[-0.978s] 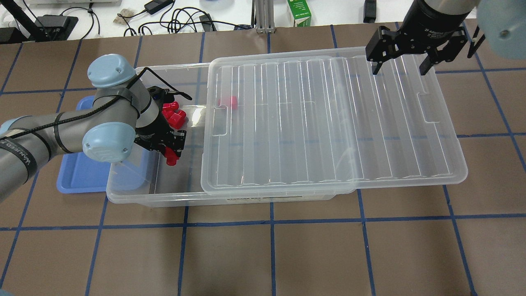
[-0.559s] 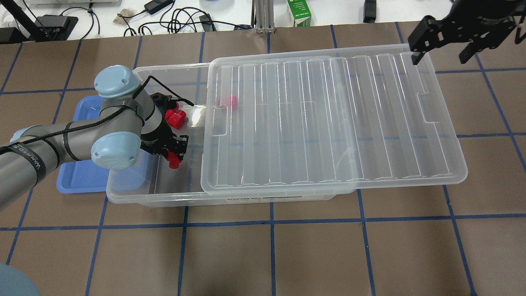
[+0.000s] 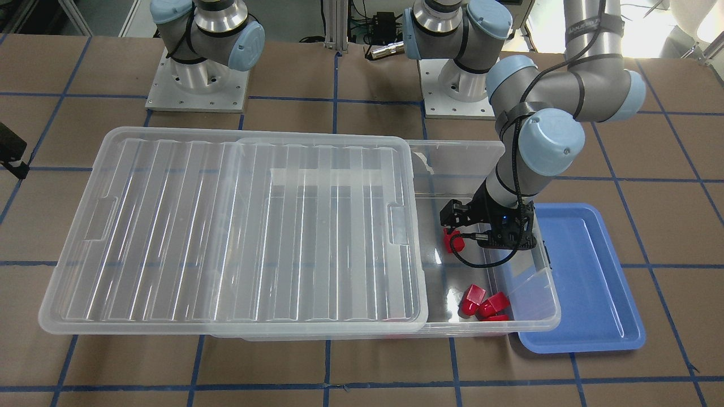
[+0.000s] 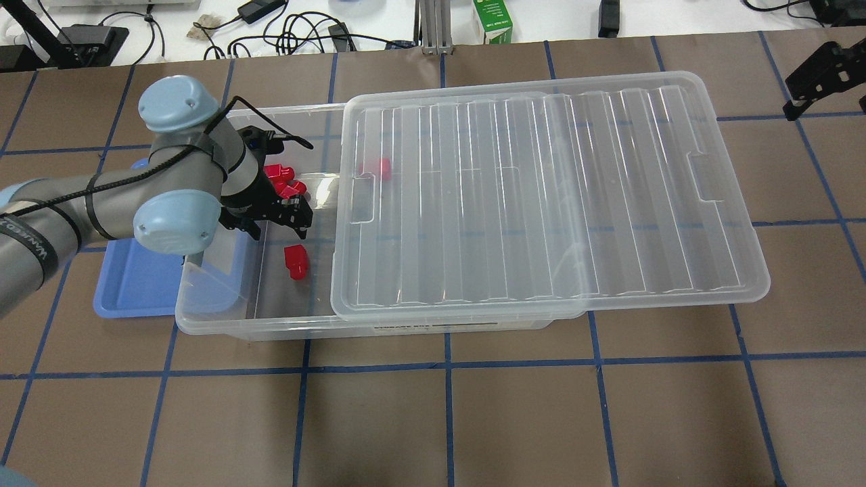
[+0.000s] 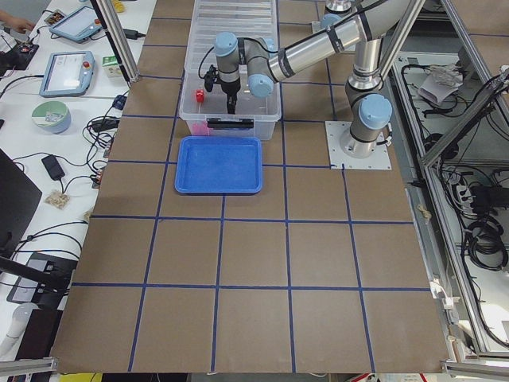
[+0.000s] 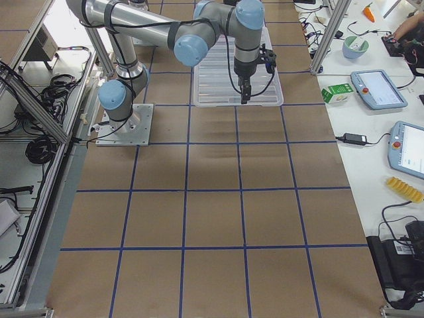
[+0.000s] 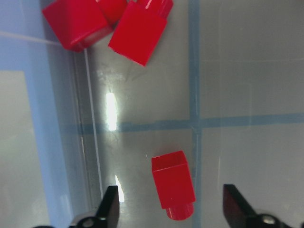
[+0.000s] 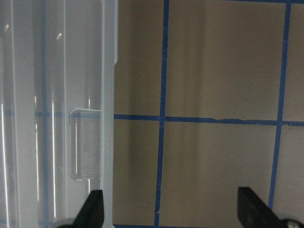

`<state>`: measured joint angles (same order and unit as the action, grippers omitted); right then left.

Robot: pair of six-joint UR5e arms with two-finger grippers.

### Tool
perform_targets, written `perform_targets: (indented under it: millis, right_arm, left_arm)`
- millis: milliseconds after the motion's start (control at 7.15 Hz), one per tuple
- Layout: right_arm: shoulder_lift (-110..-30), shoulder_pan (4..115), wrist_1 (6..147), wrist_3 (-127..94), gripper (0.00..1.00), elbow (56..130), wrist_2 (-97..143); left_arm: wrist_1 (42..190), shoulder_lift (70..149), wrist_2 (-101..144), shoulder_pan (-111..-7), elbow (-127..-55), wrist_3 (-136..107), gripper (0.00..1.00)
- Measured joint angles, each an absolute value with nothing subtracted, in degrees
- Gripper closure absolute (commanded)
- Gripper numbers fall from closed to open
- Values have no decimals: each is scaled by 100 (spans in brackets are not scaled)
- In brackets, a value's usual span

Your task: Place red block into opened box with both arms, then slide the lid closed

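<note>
A red block point(image 4: 295, 261) point(image 7: 173, 185) lies on the floor of the clear box point(image 4: 270, 330) point(image 3: 544, 282), in its uncovered end. My left gripper point(image 4: 277, 230) point(image 7: 173, 214) point(image 3: 461, 223) hangs open just above that block, touching nothing. Several more red blocks point(image 4: 281, 179) point(image 3: 483, 302) point(image 7: 137, 33) sit near the box's far wall, and one point(image 4: 379, 168) shows through the lid. The ribbed clear lid point(image 4: 541, 203) point(image 3: 226, 226) covers most of the box and overhangs its right end. My right gripper point(image 4: 829, 108) point(image 8: 171, 213) is open and empty over the table, beyond the lid's notched short edge point(image 8: 85, 145).
A blue tray point(image 4: 135, 291) point(image 3: 582, 282) lies against the box's left end, partly under my left arm. Behind the table's back edge are a green carton point(image 4: 492, 20) and cables point(image 4: 298, 34). Blue tape lines grid the brown tabletop.
My left gripper opened and let go of the red block, which now lies on the box floor. The right gripper moved right, off the lid's far corner to the view's edge.
</note>
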<state>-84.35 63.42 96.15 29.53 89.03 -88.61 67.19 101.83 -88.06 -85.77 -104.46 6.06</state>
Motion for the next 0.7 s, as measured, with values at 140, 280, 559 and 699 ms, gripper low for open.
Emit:
perform_targets:
  millis: [140, 280, 559, 699]
  right_arm:
    - [-8234, 6303, 9926, 3001, 0, 9122, -8904]
    - [-8106, 6293, 10136, 3001, 0, 9343, -8926]
    - [-8042, 6311, 10269, 2953, 0, 9690, -8921]
    - [-8044, 6338, 10276, 2906, 0, 9753, -8903]
  left_arm:
    - [7337, 9989, -8804, -8591, -10041, 502, 0]
    - [7784, 9796, -8812, -8638, -9717, 426, 0]
    - [8252, 9428, -8945, -8935, -9282, 372, 0]
    - [8450, 9313, -8998, -9020, -9118, 377, 0]
